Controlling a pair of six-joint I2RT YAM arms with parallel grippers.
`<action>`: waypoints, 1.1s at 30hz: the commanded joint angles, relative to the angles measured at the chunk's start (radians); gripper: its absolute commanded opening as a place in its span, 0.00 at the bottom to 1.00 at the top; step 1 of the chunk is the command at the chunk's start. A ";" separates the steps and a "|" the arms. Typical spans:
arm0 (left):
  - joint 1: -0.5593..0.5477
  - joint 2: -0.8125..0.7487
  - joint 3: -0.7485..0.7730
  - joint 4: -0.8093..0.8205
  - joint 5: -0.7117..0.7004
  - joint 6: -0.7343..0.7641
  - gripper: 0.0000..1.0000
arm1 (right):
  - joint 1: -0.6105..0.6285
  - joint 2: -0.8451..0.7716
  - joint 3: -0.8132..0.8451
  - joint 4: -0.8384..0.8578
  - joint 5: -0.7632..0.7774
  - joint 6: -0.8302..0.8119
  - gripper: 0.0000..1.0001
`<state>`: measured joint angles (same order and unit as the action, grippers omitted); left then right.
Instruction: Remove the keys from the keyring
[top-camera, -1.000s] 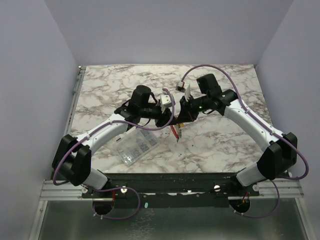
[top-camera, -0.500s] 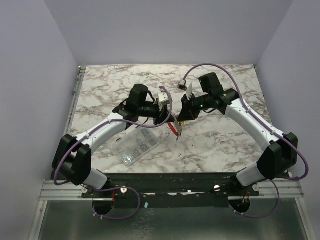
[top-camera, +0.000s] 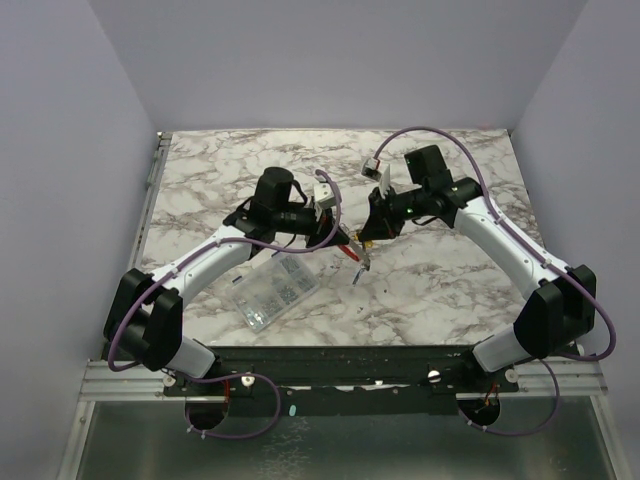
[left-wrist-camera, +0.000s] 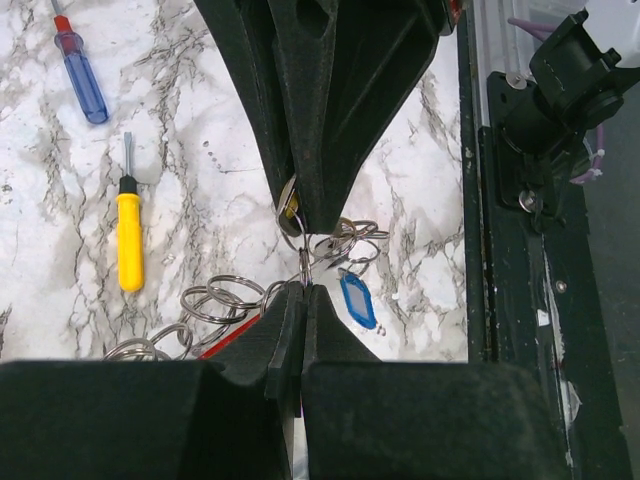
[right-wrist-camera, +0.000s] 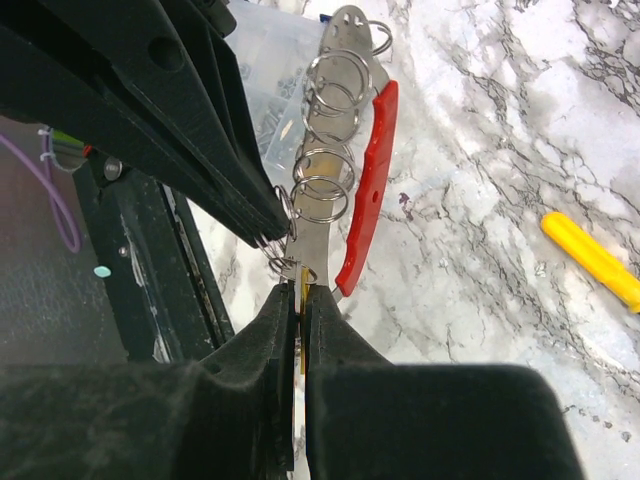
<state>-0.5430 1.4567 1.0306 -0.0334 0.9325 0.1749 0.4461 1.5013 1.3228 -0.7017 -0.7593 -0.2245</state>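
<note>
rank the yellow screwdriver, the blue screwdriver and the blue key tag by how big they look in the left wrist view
1. yellow-handled screwdriver
2. blue-handled screwdriver, but the picture's top edge crops it, so these two may really look alike
3. blue key tag, clearly the smallest

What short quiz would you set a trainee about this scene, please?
1. True or false: the yellow-handled screwdriver lies on the white marble table, free of both grippers.
2. In the left wrist view, what colour is the small plastic key tag just right of the left gripper? A red, B blue, C green.
3. Fill in: both sets of jaws are ____, the left gripper on a small metal ring, the right gripper on a yellow-tagged key.
Key: 1 true; 2 B; 3 shut.
</note>
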 joint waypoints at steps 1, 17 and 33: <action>0.013 -0.024 -0.021 0.053 0.003 0.001 0.00 | -0.016 -0.007 0.005 -0.012 -0.044 -0.011 0.01; -0.018 -0.008 0.011 0.047 -0.053 0.012 0.49 | -0.015 -0.001 0.009 -0.003 -0.087 0.008 0.01; -0.056 0.027 0.055 0.042 -0.113 0.042 0.55 | -0.016 0.009 0.008 0.013 -0.102 0.041 0.01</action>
<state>-0.5770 1.4628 1.0653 0.0025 0.8440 0.1951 0.4347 1.5036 1.3228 -0.7036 -0.8173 -0.2054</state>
